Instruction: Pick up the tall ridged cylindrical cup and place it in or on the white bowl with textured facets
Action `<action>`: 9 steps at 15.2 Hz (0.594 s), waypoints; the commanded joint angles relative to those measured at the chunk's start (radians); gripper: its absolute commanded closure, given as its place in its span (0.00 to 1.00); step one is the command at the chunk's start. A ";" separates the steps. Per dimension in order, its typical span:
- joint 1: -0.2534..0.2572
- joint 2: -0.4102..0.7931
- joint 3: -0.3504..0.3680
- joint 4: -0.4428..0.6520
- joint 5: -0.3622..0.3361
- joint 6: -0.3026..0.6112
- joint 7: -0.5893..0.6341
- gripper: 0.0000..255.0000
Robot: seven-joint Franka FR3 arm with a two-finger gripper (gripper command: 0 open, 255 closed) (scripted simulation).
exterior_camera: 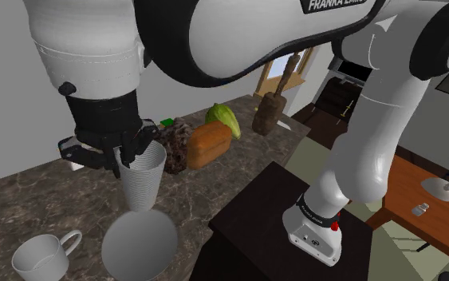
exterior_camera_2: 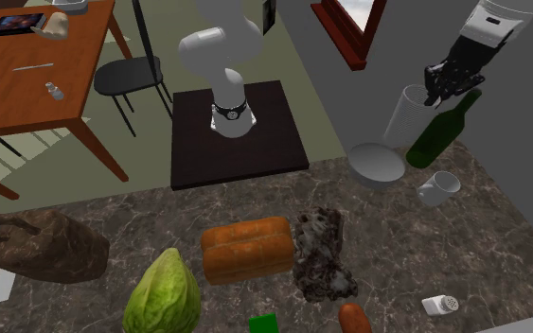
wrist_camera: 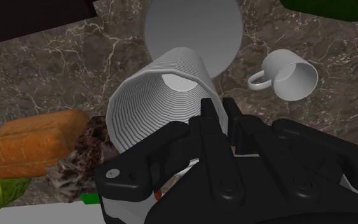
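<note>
Cup (exterior_camera: 141,180), pale and ridged, hangs tilted from the gripper (exterior_camera: 127,156) above the grey bowl (exterior_camera: 139,243).

Dark veined stone counter (exterior_camera_2: 501,255) carries the bowl, a mug (exterior_camera_2: 437,187) just beside it, a green bottle (exterior_camera_2: 444,128), a bread loaf (exterior_camera_2: 247,249), a cabbage (exterior_camera_2: 163,293) and a speckled dark lump (exterior_camera_2: 323,254). The black stand (exterior_camera_2: 236,142) sits against the counter's edge. Beyond are a pale green floor (exterior_camera_2: 313,123), a wooden table (exterior_camera_2: 37,76) with a chair (exterior_camera_2: 127,76), and a red-framed window (exterior_camera_2: 345,33). The black fingers are closed on the cup's rim, pinching its wall. In the wrist view the hand covers the near part of that rim. Whether the cup's base touches the bowl cannot be told. The cabbage is cut off at the second exterior view's lower edge, and the arm hides a little of the counter in the shoulder view.
</note>
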 commanded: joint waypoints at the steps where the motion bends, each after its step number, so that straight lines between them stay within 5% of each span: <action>1: 0.014 0.024 -0.001 0.006 -0.017 0.010 0.019 1.00; 9: 0.014 0.047 -0.010 -0.078 -0.039 0.107 0.042 1.00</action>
